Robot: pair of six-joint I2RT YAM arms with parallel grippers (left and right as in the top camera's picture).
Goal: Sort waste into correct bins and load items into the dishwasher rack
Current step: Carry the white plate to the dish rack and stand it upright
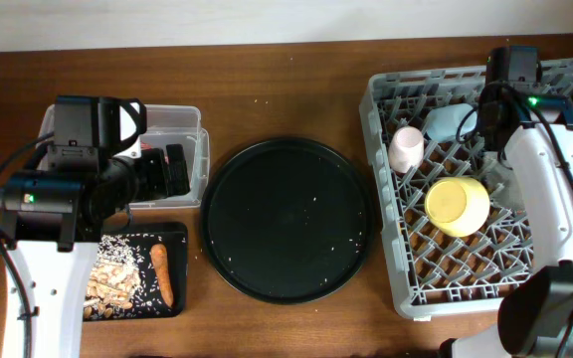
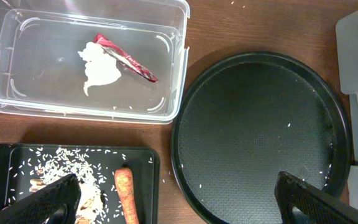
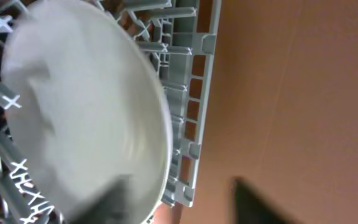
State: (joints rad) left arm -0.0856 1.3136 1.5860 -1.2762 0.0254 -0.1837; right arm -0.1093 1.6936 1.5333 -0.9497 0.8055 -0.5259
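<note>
Where the rack (image 1: 416, 290) stands, two cups (image 1: 406, 147), one bowl (image 1: 456, 204), one plate (image 3: 73, 112)

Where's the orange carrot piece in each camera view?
Overhead: carrot piece lower left, in the shallow black tray.
Left wrist: the piece at bottom edge, left of centre.
Right wrist: not in it.
Shared landmark: large round black tray, right of it in both.

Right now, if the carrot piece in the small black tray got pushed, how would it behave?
The carrot piece looks solid and round-bodied, so probably stiff and apt to roll, curving toward its thin end. Loose rice grains beside it on the black tray may let it skid.
</note>
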